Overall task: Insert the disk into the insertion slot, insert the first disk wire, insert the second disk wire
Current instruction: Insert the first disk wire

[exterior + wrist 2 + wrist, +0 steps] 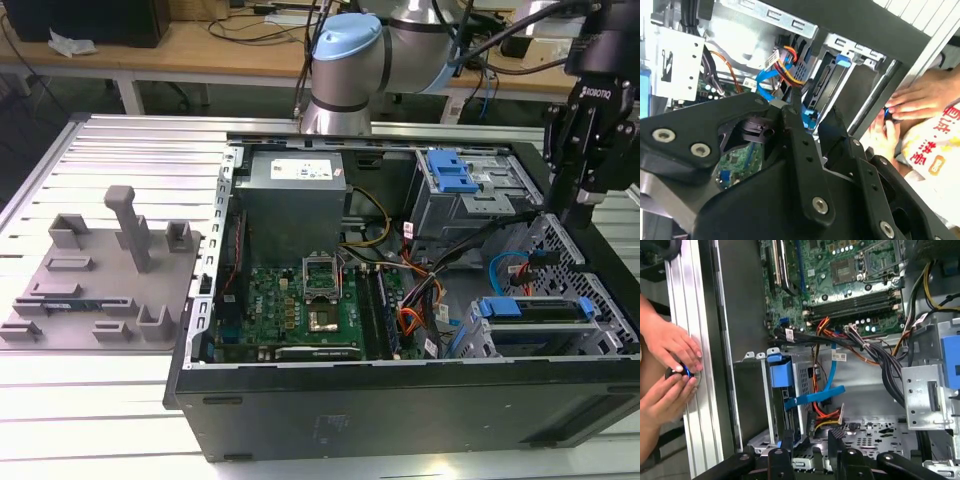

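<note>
The disk (545, 311) lies inside the insertion slot (610, 330), a perforated grey bay at the case's corner on the exterior view's right, with its blue carrier handle (500, 308) showing. In the first wrist view the blue carrier (780, 374) sits in the same cage (802, 385). A loose blue flat cable (815, 396) and a bundle of red, orange and yellow wires (824, 415) hang beside the cage. My gripper (578, 215) hovers above the case behind the slot. Its black fingers (788, 440) are closed on something, a short way from the cables.
A person's two hands (670, 365) rest on the ribbed table rail just outside the case wall and hold a small dark and blue object. A bigger grey cage with a blue latch (452, 175), the motherboard (300, 300) and a power supply (295, 205) occupy the case. Grey fixtures (100, 270) stand on the table.
</note>
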`<state>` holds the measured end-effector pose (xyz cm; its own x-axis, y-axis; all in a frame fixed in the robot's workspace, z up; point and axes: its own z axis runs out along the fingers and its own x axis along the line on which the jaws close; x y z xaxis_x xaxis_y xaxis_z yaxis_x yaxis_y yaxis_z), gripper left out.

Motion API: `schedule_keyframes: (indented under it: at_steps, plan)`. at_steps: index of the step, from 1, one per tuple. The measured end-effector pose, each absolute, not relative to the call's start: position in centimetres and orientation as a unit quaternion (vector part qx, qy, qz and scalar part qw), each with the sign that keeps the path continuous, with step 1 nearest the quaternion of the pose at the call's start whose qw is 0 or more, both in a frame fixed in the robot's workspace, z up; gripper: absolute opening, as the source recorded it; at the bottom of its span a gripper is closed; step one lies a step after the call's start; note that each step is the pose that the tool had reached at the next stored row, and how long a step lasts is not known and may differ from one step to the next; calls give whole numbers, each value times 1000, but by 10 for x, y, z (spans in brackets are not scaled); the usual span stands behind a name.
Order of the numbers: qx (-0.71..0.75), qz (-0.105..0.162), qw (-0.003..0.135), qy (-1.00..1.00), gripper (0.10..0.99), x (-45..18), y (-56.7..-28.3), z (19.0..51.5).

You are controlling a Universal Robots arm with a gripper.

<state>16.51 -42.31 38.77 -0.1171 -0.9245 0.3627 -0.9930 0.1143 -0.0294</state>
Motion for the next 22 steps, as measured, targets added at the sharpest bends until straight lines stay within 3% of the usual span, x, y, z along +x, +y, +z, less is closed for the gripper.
schedule_keyframes:
  at_steps: [5,12,22]
  plan:
    - [653,146,114,-734,408,160,-424,386]
    - [633,150,120,-750,408,158,-424,376]
    - [659,154,117,-727,408,148,-424,366]
